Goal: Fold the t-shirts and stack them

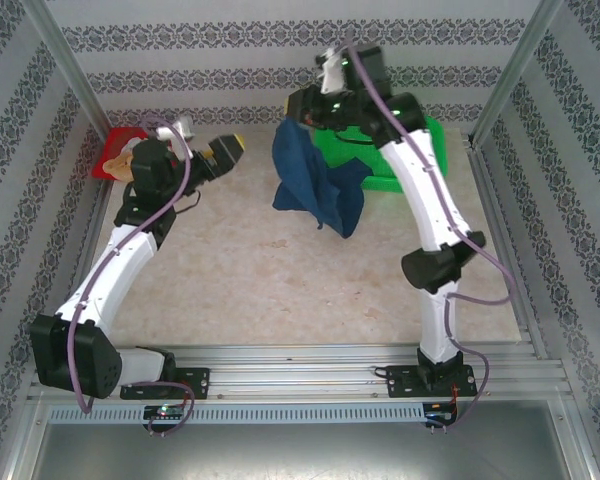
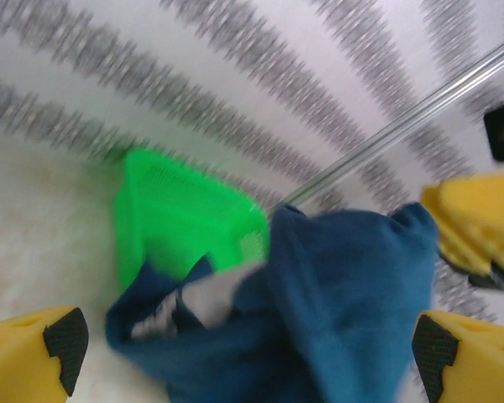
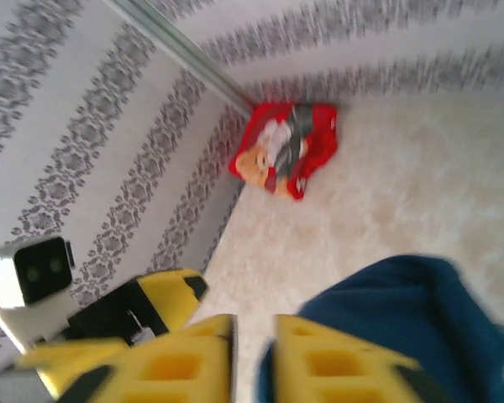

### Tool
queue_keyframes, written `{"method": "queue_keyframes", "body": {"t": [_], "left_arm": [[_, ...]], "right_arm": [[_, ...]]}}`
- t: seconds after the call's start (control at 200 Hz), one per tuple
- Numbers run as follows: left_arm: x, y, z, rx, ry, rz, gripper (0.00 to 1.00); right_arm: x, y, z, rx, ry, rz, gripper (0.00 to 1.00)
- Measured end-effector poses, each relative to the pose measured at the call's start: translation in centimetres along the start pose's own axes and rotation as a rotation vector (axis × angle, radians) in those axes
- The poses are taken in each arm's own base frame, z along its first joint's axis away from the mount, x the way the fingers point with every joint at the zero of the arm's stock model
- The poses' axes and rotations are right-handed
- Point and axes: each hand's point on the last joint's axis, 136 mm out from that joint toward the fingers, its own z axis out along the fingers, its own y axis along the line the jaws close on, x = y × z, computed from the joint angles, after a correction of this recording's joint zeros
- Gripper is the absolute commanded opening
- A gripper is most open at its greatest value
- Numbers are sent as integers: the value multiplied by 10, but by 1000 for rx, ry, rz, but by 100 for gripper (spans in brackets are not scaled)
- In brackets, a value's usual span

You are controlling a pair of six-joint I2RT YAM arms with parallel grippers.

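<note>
Here the navy shirt [image 1: 315, 185] hangs beneath the right claw [image 1: 294, 112].

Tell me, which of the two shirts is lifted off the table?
The dark blue shirt: it hangs from the right gripper, while the red shirt lies on the table in the far corner.

Shirts, two: one navy shirt [image 1: 315, 190] and one red shirt [image 3: 286, 155] bearing one bear print. Basket [image 1: 418, 150], one, green mesh; table [image 1: 250, 290], one; metal posts, two, being one left post [image 1: 68, 95] and one right post [image 1: 515, 65]. Arms, two, white: one left arm [image 1: 110, 270] and one right arm [image 1: 425, 200], each with one purple cable and one gripper, so two grippers, left gripper [image 1: 232, 150] and right gripper [image 3: 254, 336], each with two yellow fingers, four fingers in all.
</note>
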Motion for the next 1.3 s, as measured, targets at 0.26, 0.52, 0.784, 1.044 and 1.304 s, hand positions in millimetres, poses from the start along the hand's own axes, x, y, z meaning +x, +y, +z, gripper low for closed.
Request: {"method": "queue_keyframes", "body": {"t": [0.26,0.52,0.784,1.044,1.304], "left_arm": [[111,16,34,-80,300,26,100],[224,106,82,-378,618,-40,100],[239,167,96,-646,665,-31,99],[223,204,115,-752,605,9,27],[151,256,40,-904,482,-3,0]], "right_arm": [[23,-90,-1,201,139,84,70],[44,-255,-102,709,278,-32,71],[118,-314,-84,778,616,-328,70],[97,-336,-74,784,626,-617,70],[79,-371,-72,776,594,-684,69]]}}
